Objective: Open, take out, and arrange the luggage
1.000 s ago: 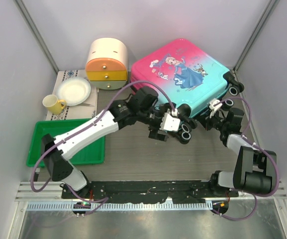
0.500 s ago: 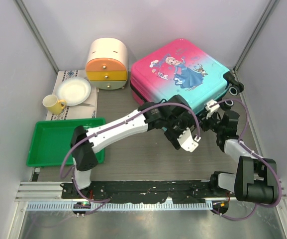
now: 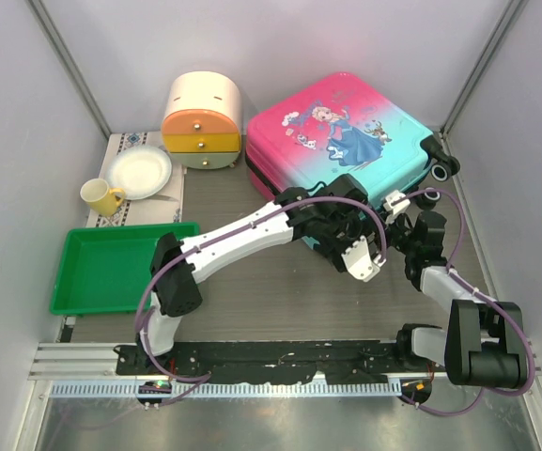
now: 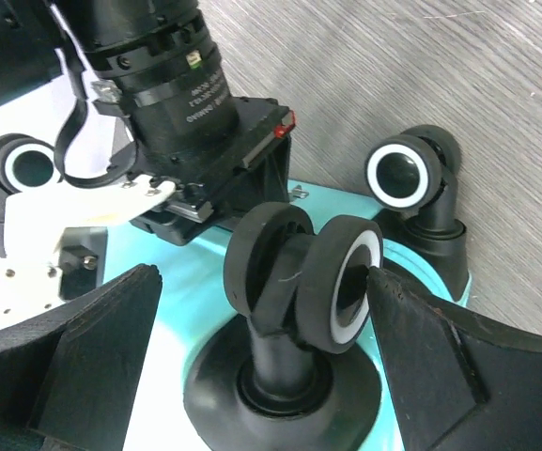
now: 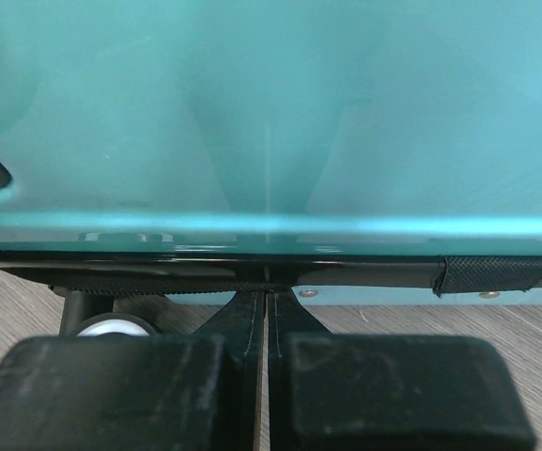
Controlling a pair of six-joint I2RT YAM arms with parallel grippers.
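Grey wood-grain table [image 3: 252,301] fills the booth, with pale walls around it. Nearest on the left sits a green tray [image 3: 111,272], and just beyond it a yellow mug [image 3: 101,197] and a white plate [image 3: 139,172]. The left arm stretches across toward the right. Its left gripper [image 4: 261,282] stands wide open around a black twin wheel [image 4: 303,282] of the luggage [image 3: 346,132], one finger off to one side and the other just beside the tyre, gripping nothing. Close by, the right gripper [image 5: 269,376] is pinched tight on a thin black zip tab [image 5: 266,315] hanging from the seam under the turquoise shell. That suitcase lies flat at the back right, princess print up, its halves together and its wheels turned toward the arms. Left of it at the back stands a round cream-and-orange drawer box [image 3: 202,120].
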